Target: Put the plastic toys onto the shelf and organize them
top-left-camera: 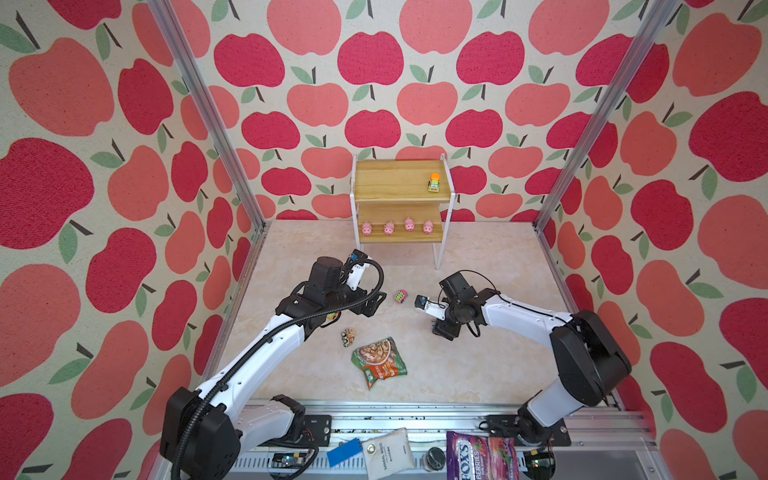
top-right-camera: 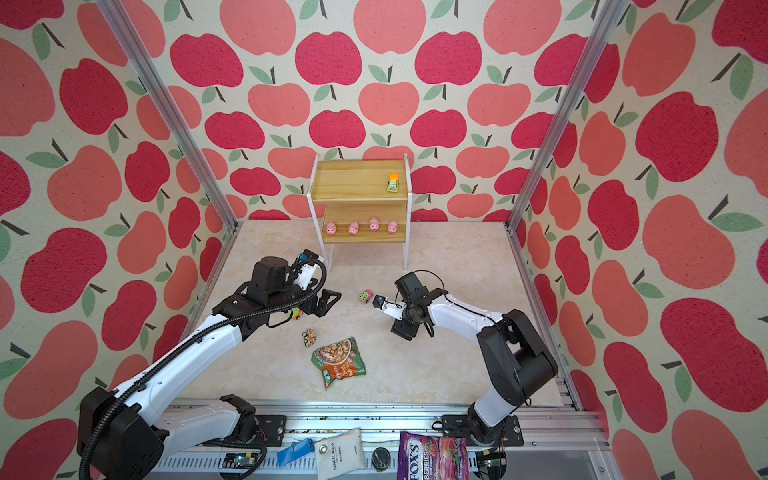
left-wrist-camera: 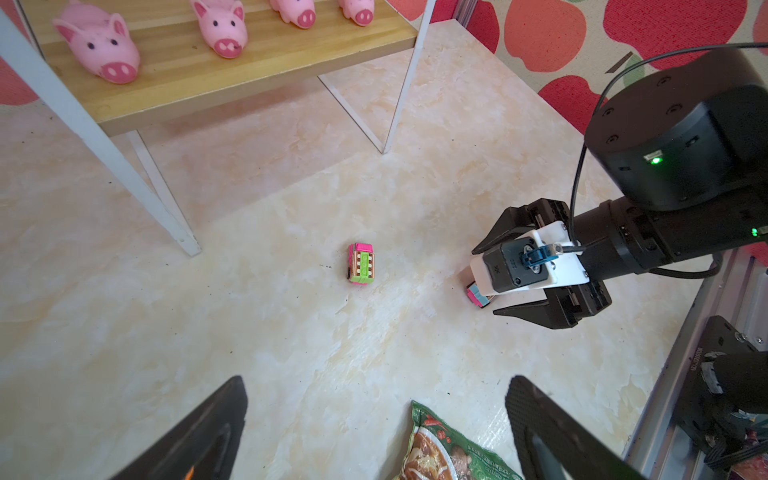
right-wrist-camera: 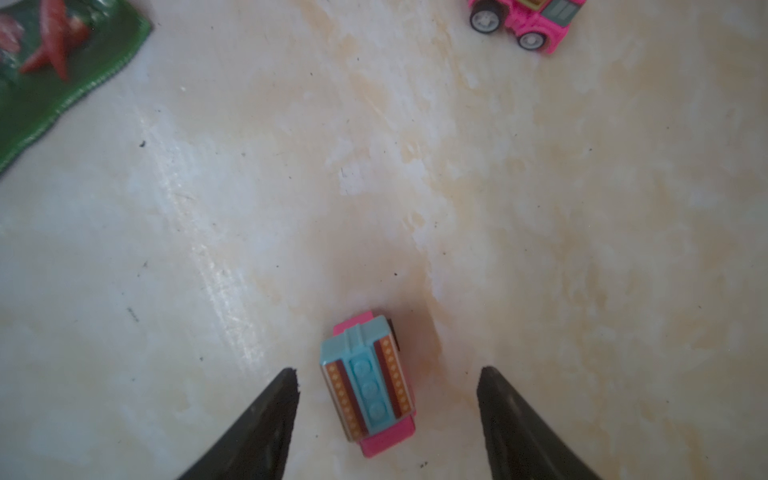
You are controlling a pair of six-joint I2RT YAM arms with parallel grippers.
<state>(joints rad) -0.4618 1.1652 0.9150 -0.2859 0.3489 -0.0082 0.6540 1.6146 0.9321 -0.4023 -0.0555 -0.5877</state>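
The shelf stands at the back wall, with an orange-and-green truck on its top board and several pink pigs in a row on its lower board. My right gripper is open, pointing down at the floor. Its fingers stand either side of a blue-and-pink truck, with a gap on each side. A pink-and-green truck lies just to its left. My left gripper hangs open and empty above the floor. Two more trucks lie near it: one beside the arm and one on its side.
A green-and-orange snack packet lies on the floor in front of both grippers. On the front rail are candy bags, a white sachet and a blue card. The shelf's thin white legs reach the floor near the left arm.
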